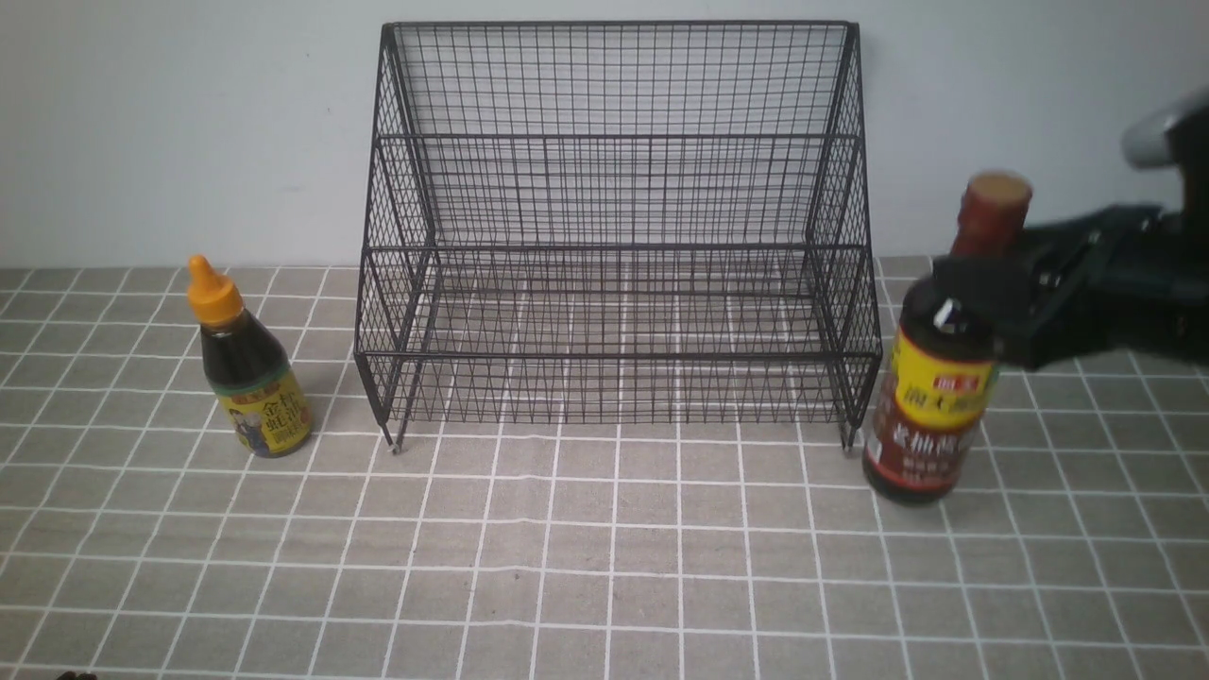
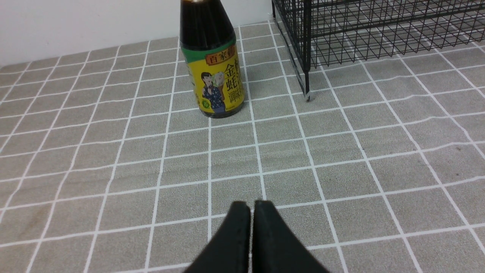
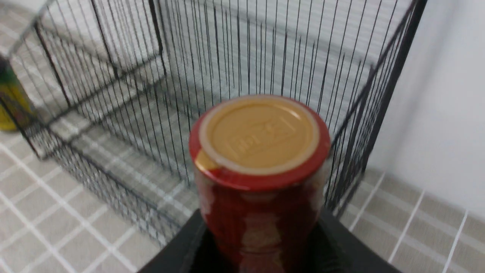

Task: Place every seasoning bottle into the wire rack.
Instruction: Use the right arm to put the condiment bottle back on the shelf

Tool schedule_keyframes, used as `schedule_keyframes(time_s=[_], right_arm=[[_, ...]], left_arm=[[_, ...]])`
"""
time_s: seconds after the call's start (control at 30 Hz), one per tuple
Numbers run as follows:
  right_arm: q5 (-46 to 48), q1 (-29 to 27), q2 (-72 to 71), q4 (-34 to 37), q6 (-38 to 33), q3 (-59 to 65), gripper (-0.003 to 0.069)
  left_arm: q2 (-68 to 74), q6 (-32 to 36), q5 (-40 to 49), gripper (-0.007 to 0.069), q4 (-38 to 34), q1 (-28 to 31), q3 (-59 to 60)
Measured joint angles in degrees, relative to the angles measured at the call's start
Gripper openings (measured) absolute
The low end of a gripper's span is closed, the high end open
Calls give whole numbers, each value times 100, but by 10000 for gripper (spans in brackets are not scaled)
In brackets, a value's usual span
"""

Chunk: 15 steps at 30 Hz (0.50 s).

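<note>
The right arm reaches in from the right at bottle-neck height, roughly level, its right gripper (image 1: 978,288) pointing left. Its jaws are clenched on the brown-red neck of the tall bottle (image 1: 930,416); the wrist view shows a black finger against each side of the neck with no gap visible. That bottle is being lifted off the checked tablecloth (image 1: 604,567), just beside the right front foot of the wire rack (image 1: 614,189) and outside it. Of the left arm only the left gripper (image 2: 252,227) shows, low over the near cloth, its jaws pressed together and holding nothing. It points toward the short bottle (image 1: 250,378), which is well apart from it. This bottle stands upright on the cloth near the rack's left front corner, also outside it. Count: two seasoning bottles, one tall and one short; one rack, no bottle in any tier; two grippers. The rack's back stands against the pale wall (image 1: 142,113).
</note>
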Motion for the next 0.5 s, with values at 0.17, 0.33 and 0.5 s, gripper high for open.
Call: schedule_keyframes(time_s=[0.17,0.33,0.5], right_arm=[[140,0,-205,-5,357,-574,293],[324,0,-146,-19,809,-1540,293],[395,0,292,-19,951,-2260,293]], left_arm=[[0,0,0,-7,0,0,0],[0,0,0,-7,0,0,0],[0,0,0,-7,0,0,0]])
